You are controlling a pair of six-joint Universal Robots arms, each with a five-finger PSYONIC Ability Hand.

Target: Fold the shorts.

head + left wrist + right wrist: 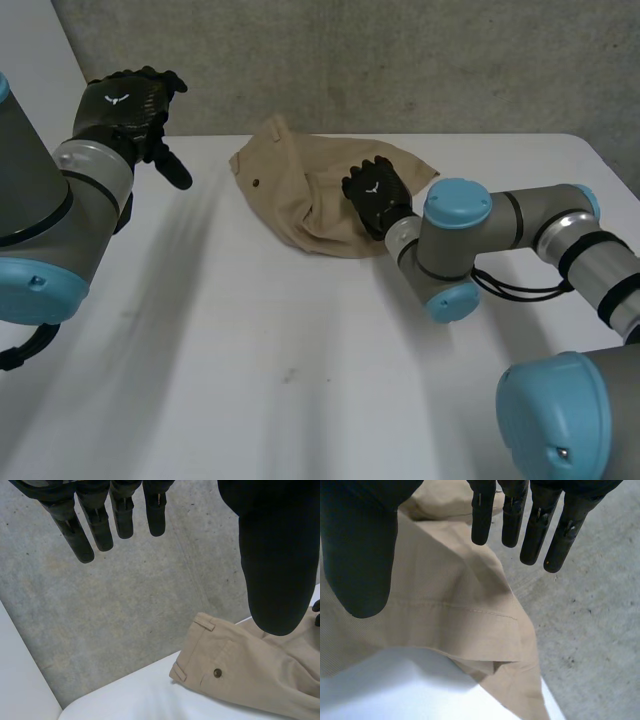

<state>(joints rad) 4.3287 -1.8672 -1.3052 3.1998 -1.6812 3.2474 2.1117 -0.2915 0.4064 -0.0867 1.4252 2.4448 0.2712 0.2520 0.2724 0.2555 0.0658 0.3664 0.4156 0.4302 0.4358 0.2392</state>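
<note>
fingers straight above rumpled tan shorts

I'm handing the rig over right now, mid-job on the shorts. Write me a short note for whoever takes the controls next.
Left hand: open, raised at the left side of the table, apart from the shorts.
Right hand: open, fingers straight, over the part of the shorts nearest the right arm; it has no grip on the cloth.
Shorts: beige, rumpled in a heap at the table's far middle, waistband toward the left hand.
Done: no neat fold to see.
Left: spread the shorts flat, then fold them.
</note>
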